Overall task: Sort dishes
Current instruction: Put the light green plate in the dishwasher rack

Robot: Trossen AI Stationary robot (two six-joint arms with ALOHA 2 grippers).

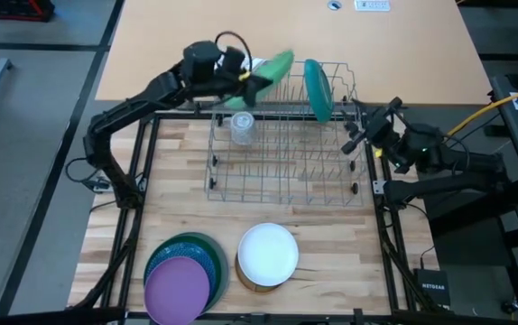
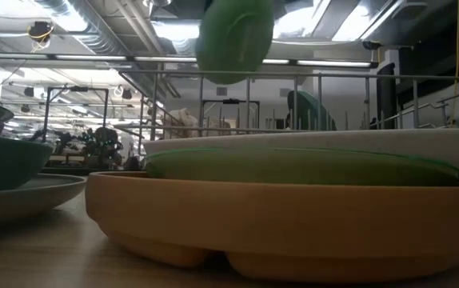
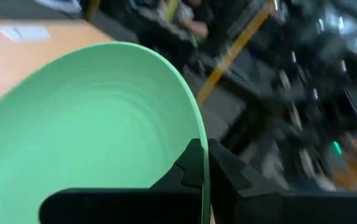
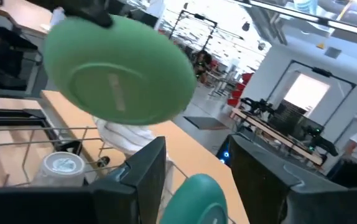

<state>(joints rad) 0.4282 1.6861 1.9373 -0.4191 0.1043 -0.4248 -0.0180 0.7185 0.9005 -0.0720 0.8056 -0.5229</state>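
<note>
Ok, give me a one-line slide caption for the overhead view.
Left gripper holds a light green round plastic plate above the wire dish rack; open right gripper waits beside it.

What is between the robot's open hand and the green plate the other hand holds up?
In the high view, the teal plate standing in the wire rack sits between the open right hand and the green plate.

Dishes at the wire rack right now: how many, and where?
2. A teal plate stands upright in the rack's far right corner. A green plate hangs above the far left side, gripped by the left gripper. The small clear glass isn't counted.
</note>
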